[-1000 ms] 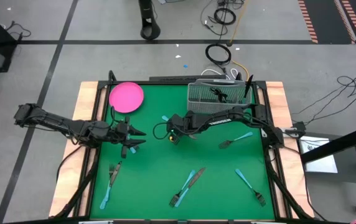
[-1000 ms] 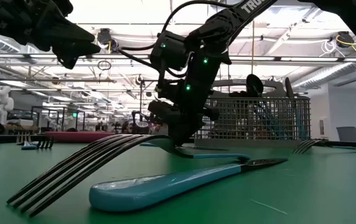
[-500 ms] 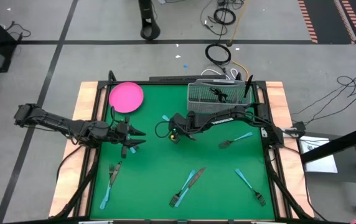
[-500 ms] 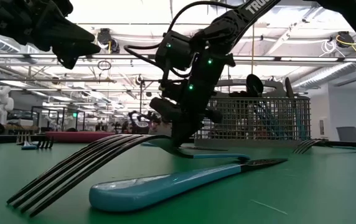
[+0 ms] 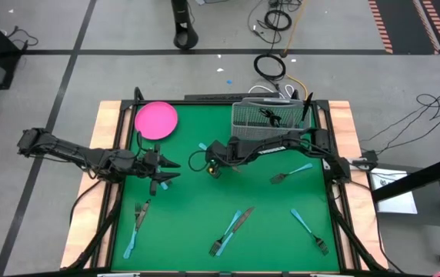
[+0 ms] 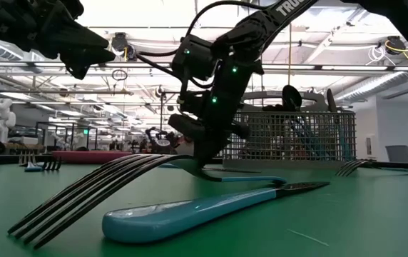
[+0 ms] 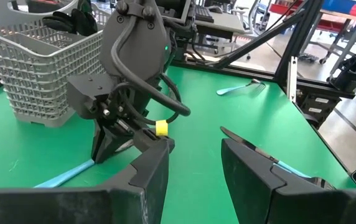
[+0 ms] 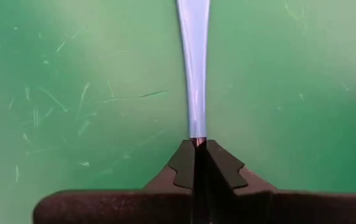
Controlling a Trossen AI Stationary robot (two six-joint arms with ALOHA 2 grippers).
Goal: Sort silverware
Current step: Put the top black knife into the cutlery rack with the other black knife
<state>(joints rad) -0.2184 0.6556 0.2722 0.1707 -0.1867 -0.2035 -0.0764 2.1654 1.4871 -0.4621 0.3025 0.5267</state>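
Note:
My right gripper (image 5: 215,165) is down at the green table's middle, shut on a piece of silverware with a light blue handle (image 5: 204,146). Its head is hidden. My left gripper (image 5: 171,169) hovers open above the table's left half, pointing at the right gripper, with nothing between its fingers (image 7: 193,163). More silverware lies flat on the table: a fork (image 5: 289,172) right of the middle, a knife and a fork (image 5: 231,228) side by side near the front, one fork (image 5: 310,231) at the front right, and two pieces (image 5: 135,225) at the front left. My right gripper pinches the piece at the narrow end of its light blue handle (image 8: 196,132), between its two fingertips (image 8: 184,160). The fingers come from above, slanting down, in line with the handle. The handle (image 7: 63,178) runs away from the fingers along the table.
A grey wire mesh basket (image 5: 266,117) with dark utensils in it stands at the far right of the table. A round pink plate (image 5: 156,121) sits at the far left. Wooden rails (image 5: 106,154) frame the green mat. Bare mat lies between the two grippers and the front pieces.
My right gripper has rocked a little over the light blue handle and come back, staying down at the table. The piece lies where it was.

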